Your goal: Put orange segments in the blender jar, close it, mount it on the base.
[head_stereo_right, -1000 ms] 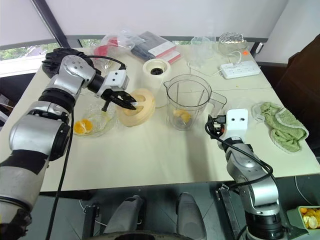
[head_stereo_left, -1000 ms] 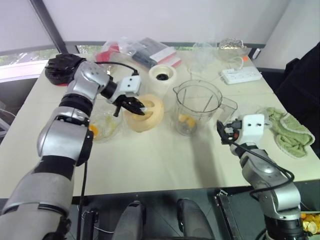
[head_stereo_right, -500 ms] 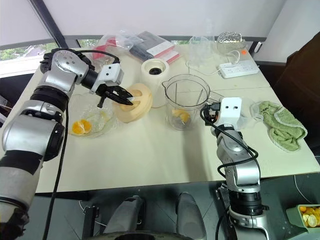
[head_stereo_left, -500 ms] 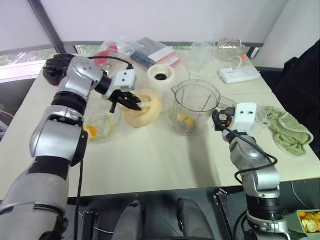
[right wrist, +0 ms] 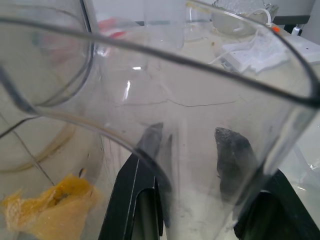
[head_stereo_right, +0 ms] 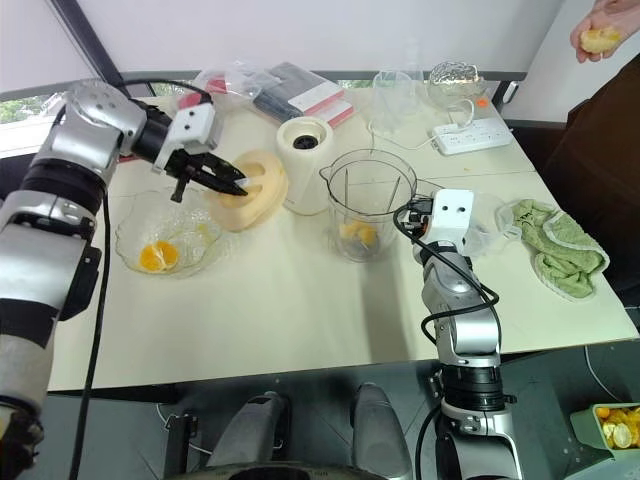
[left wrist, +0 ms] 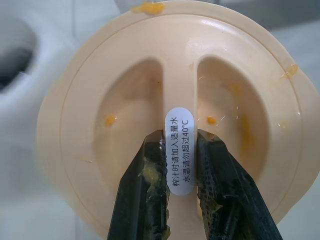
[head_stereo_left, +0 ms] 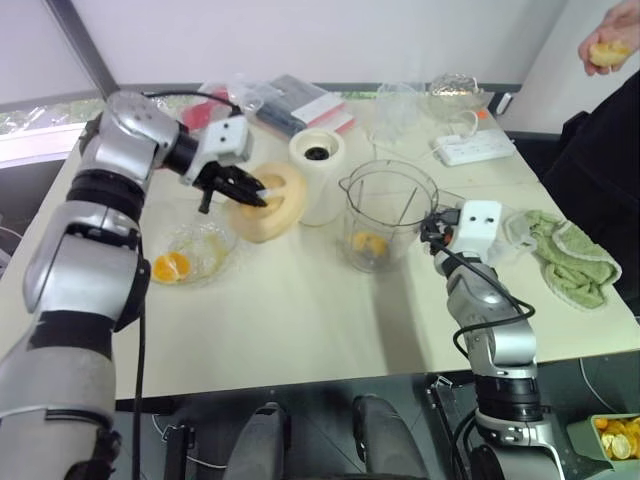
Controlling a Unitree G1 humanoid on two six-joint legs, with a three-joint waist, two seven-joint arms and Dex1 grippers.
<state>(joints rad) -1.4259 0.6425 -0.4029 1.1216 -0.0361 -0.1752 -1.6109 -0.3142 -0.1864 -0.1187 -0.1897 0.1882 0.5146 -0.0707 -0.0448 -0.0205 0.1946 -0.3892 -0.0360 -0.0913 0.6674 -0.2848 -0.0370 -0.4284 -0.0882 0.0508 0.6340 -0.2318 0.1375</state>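
Left gripper [left wrist: 172, 190] is pinching the raised centre rib of the round cream lid [left wrist: 175, 100] – smooth plastic, pulp-flecked. Right gripper [right wrist: 192, 150] fingers are straddling the handle of the clear ribbed blender jar [head_stereo_right: 366, 205], grip unclear; glossy orange segments [head_stereo_right: 353, 233] are lying inside. The cream cylindrical base [head_stereo_right: 303, 150] is standing behind.

I am reading one white sticker [left wrist: 179, 145] on the lid's [left wrist: 150, 75] grip ridge: Chinese characters "榨汁时请加入适量水 水温请勿超过40°C".

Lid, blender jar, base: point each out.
lid [left wrist: 125, 100], left wrist view, recessed top face
blender jar [head_stereo_right: 368, 178], right eye view, back rim
base [head_stereo_right: 300, 165], right eye view, cream side wall
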